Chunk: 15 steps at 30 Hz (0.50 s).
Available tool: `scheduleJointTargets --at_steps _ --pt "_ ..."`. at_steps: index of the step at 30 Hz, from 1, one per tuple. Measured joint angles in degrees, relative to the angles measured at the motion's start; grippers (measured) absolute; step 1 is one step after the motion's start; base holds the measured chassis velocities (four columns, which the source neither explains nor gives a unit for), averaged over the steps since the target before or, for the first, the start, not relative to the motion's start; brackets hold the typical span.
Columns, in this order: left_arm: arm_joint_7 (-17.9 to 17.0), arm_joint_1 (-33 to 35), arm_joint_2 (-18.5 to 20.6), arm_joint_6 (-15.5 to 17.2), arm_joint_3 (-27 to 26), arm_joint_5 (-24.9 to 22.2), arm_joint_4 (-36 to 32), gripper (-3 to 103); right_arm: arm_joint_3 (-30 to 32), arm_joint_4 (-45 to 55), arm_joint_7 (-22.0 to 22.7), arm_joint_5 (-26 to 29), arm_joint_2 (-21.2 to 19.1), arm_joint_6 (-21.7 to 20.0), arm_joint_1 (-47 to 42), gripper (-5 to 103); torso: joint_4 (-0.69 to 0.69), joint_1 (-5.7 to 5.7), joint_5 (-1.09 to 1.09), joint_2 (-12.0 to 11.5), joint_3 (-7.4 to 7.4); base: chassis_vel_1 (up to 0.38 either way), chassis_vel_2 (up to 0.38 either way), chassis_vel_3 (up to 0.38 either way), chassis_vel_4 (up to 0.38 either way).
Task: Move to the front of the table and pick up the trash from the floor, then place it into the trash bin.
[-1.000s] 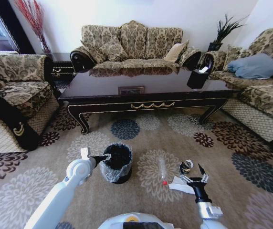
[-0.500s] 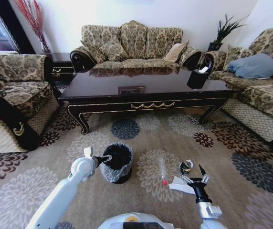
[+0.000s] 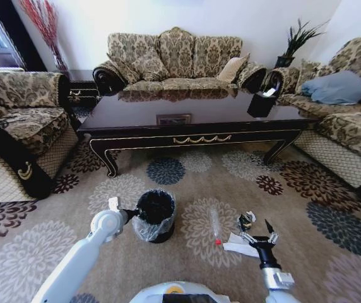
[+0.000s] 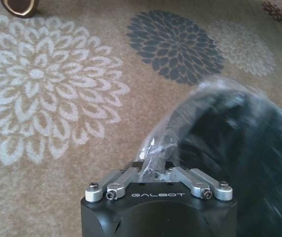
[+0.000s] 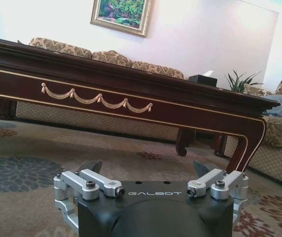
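Head view: we see the left gripper (image 3: 130, 213) pinching the crinkly clear liner of the round black trash bin (image 3: 154, 215). The right gripper (image 3: 259, 238), jaws wide, hovers low over crumpled white paper (image 3: 237, 245); the clear red-tipped tube (image 3: 215, 225) lies just left.

Left wrist view: fingers closed on liner plastic (image 4: 157, 157).

Right wrist view: the glossy dark brown table (image 5: 131, 89) stands ahead of the spread jaws.

Around me: floral-patterned carpet (image 3: 187, 173) in beige, grey and maroon; three damask sofas, one ahead (image 3: 174, 60), one on my left (image 3: 16, 120), one on my right (image 3: 351, 107) bearing a blue cushion (image 3: 337, 87); white walls; framed landscape painting (image 5: 121, 16); potted plant (image 3: 296, 41).
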Motion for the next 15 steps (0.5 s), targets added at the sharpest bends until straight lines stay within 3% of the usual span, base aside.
scheduleJointTargets --at_steps 8,15 --pt "0.9 1.4 2.0 0.0 -1.6 -0.6 -1.4 4 0.0 -1.9 0.4 0.8 -0.5 -0.3 0.7 100 0.02 0.00 0.00 0.0 0.00 0.000 0.000 0.000 0.000" --pt "2.0 1.8 5.1 0.1 -3.2 1.5 -2.8 4 -0.2 -6.0 1.2 0.3 -1.0 -3.3 1.6 100 0.00 0.00 0.00 0.0 0.00 0.000 0.000 0.000 0.000"
